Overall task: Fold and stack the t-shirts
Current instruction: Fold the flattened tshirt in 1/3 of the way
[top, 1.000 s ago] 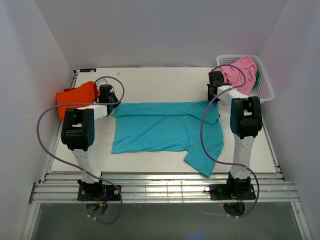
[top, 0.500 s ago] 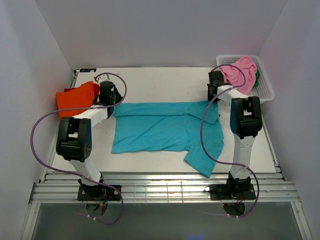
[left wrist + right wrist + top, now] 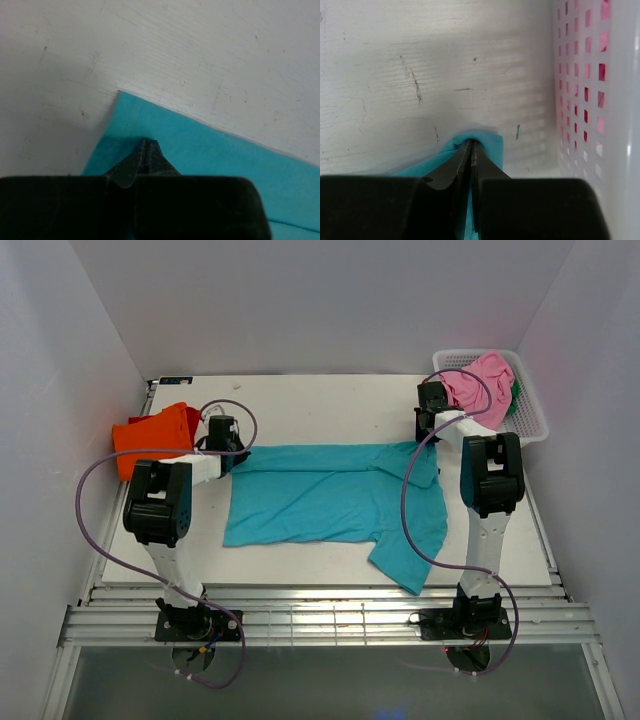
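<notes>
Wrist views: L pincer (image 3: 145,143) closed atop teal t-shirt (image 3: 215,160), hold unclear; R pincer (image 3: 471,144) pinching it.

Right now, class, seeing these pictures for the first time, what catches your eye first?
A teal shirt lies spread across the table, its far right corner pinched in the shut right end effector, the shut left end effector over its far left corner. An orange shirt sits at the left edge, and a pink shirt is heaped in the basket at far right.
</notes>
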Available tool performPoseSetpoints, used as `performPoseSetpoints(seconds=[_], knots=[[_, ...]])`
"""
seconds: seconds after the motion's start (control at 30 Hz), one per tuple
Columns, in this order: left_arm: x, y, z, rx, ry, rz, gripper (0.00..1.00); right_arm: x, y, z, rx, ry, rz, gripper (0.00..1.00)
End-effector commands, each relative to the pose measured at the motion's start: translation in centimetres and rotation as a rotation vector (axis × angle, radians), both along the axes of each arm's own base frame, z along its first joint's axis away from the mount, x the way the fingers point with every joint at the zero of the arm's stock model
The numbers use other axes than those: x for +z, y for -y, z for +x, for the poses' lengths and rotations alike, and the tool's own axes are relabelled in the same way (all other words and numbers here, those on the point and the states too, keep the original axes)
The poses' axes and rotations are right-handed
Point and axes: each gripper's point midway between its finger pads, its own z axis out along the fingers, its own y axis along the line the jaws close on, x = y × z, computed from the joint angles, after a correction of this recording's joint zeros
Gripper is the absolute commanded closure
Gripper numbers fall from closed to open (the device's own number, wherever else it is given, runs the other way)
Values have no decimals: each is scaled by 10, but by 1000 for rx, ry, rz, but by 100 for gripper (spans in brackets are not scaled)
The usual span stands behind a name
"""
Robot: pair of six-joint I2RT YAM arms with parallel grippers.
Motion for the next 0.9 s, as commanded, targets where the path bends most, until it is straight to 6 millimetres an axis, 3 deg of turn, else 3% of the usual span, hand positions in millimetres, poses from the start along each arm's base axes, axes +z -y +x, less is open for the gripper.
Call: performPoseSetpoints(seconds=[0.0, 0.23, 0.27, 0.3, 0.37, 0.63, 0.87], knots=[[13, 3, 10, 1, 26, -22, 100, -26, 2, -14, 0, -90, 14, 92], [-6, -1, 18, 28, -18, -1, 100, -30, -1, -9, 2, -98, 22, 92], [-17, -2, 17, 34, -49, 5, 100, -29, -1, -8, 1, -96, 26, 92], [-13, -2, 25, 38, -37, 6, 100, -31, -1, -7, 1, -104, 28, 92], [-22, -6, 30, 48, -59, 10, 100, -30, -4, -1, 2, -99, 36, 92], [-24, -13, 53, 56, -74, 21, 100, -28, -2, 25, 2, -108, 1, 92], [-26, -22, 45, 87, -78, 33, 100, -21, 16, 26, -31, -105, -21, 92]])
